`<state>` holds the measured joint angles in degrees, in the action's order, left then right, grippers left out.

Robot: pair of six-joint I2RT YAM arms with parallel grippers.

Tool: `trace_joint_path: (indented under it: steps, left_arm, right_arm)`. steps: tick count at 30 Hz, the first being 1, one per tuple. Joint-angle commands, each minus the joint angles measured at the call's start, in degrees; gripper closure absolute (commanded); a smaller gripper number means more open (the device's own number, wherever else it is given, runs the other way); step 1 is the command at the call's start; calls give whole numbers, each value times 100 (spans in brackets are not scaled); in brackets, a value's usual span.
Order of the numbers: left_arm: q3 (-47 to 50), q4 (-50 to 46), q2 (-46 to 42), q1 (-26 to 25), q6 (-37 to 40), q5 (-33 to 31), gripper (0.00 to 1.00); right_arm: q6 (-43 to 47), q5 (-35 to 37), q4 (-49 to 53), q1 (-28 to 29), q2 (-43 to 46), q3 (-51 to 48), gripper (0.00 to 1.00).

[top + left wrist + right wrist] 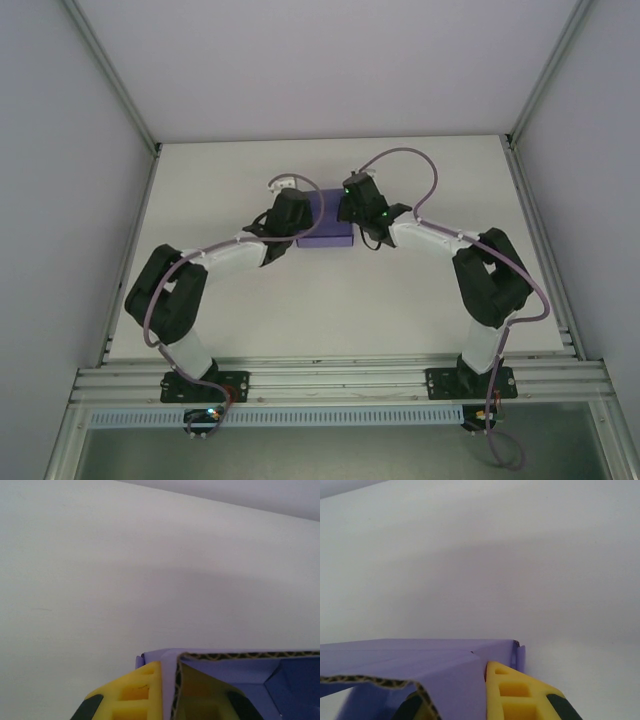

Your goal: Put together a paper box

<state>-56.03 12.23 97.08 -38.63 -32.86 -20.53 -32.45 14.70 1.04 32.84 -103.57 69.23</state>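
Observation:
The purple paper box [326, 221] stands partly folded near the middle of the white table, held between both arms. My left gripper [302, 219] is at its left end, my right gripper [348, 209] at its right end. In the left wrist view the box's [250, 672] corrugated side wall is pinched in my left gripper [172, 692], with one yellow finger [140, 690] outside and the other inside. In the right wrist view my right gripper [470, 702] is shut on a wall of the box [410, 655], and the outer yellow finger [520, 695] presses against the card.
The bare white table [330, 310] spreads around the box. Metal frame rails [130, 250] run along both sides, and a rail [340, 380] crosses the near edge by the arm bases. Pale enclosure walls stand behind and beside.

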Motion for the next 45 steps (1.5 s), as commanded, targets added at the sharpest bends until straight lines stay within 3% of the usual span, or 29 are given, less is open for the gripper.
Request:
trace_joint_path:
  steps: [1, 6, 11, 20, 25, 28, 32, 36, 40, 45]
  left_arm:
    - [441, 348, -111, -62, -196, 547, 100]
    - [1059, 934, -365, -223, 17, 588, 97]
    - [1545, 1184, -817, -339, 166, 804, 79]
    - [1537, -27, -2054, -506, 201, 827, 35]
    - [1320, -1219, -2779, -482, -79, 660, 0]
    - [1112, -2044, -2977, -284, -484, 556, 0]
    - [904, -2536, -2772, 421, -915, 1177, 0]
    - [930, -2115, -2237, 1133, -1185, 2336, 0]
    - [1077, -1465, -1741, 1437, -1379, 3067, 1]
    - [1217, -707, -1090, 1612, -1641, 3676, 17]
  right_arm:
    - [89, 89, -638, 191, 163, -404, 100]
    - [414, 293, -1252, 365, 366, -1131, 100]
    - [872, 663, -2106, 518, 672, -1894, 100]
    - [1827, 1272, -3233, 896, 661, -2777, 100]
    - [2103, 1404, -3767, 1106, 608, -3075, 100]
    - [2291, 1533, -4012, 1245, 543, -3131, 98]
    - [2609, 1666, -4244, 1417, 361, -3118, 97]
    - [2503, 1783, -4209, 1505, 234, -3089, 93]
    - [2438, 1816, -4164, 1610, 162, -3067, 91]
    - [2489, 1983, -3860, 1768, 151, -2911, 87]
